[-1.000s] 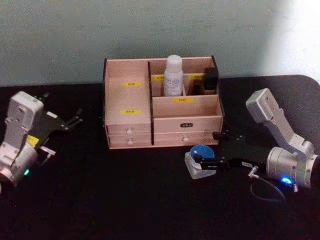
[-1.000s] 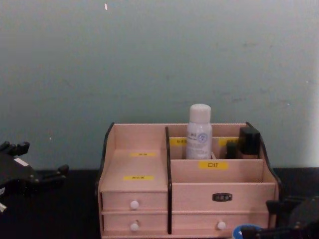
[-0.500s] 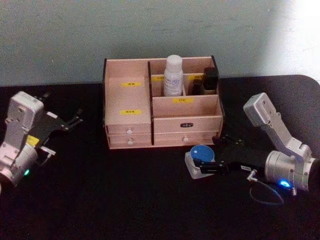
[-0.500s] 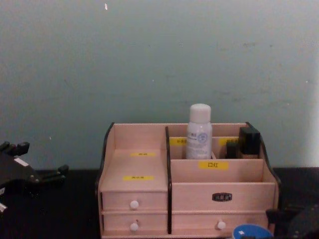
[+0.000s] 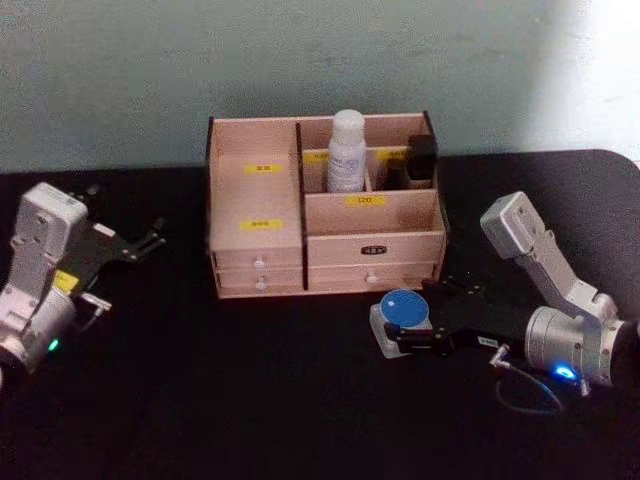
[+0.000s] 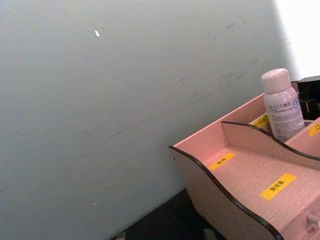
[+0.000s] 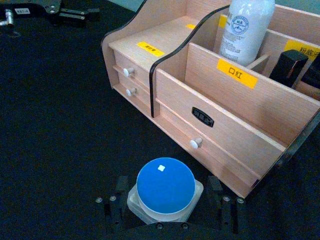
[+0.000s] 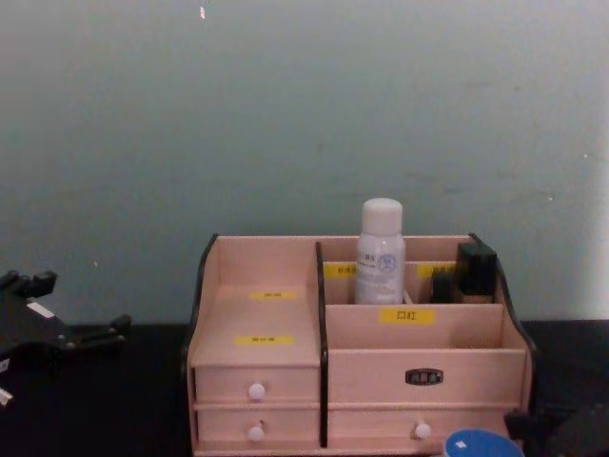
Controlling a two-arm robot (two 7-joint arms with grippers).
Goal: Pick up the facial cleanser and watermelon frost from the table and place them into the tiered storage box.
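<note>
Surrounding the jar (image 5: 404,312) with the right pincer (image 7: 167,200) open at its sides, at 5 o'clock near the box (image 5: 370,250). Resting at 9 o'clock with the left pincer (image 5: 122,218) spread, holding nothing.

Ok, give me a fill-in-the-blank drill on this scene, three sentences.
1. The white bottle stands upright inside the tiered storage box, in a ___ compartment.
2. The jar between the fingers of the right gripper has a ___ lid.
3. The left gripper sits apart from the box, with fingers ___.
Missing words: back; blue; open.
</note>
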